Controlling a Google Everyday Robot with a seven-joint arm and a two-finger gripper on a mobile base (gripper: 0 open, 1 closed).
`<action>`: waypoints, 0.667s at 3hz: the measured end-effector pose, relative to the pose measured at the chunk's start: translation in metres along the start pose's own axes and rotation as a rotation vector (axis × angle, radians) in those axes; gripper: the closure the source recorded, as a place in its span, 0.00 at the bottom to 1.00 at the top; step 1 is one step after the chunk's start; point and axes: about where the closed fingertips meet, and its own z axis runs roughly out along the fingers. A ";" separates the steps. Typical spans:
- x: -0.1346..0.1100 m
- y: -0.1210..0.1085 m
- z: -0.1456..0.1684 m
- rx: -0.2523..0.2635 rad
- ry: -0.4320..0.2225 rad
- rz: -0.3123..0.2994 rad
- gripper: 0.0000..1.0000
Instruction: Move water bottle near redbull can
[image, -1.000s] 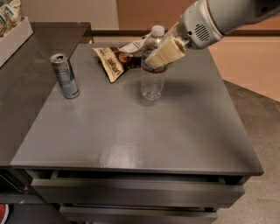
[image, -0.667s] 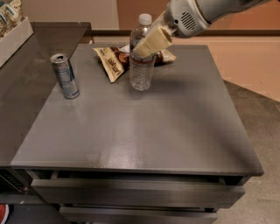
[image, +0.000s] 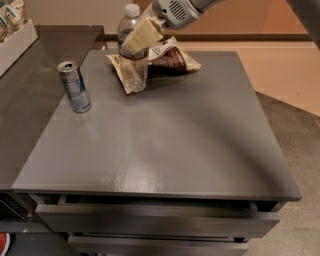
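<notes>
We are seeing the gripper (image: 132, 46) clasping the bottle (image: 134, 75) over the table's (image: 165, 145) far side. A bare strip is lying between it and the can (image: 74, 86) at left. A snack bag is resting behind the bottle, while the near half is lying open.

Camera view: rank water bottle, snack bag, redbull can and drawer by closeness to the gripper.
1. water bottle, clamped in the gripper, at the back.
2. snack bag, just right of it.
3. redbull can, far left.
4. drawer, front, lowest.
</notes>
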 end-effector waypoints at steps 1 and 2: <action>-0.014 0.006 0.025 -0.046 0.005 -0.028 1.00; -0.020 0.017 0.050 -0.092 0.022 -0.039 1.00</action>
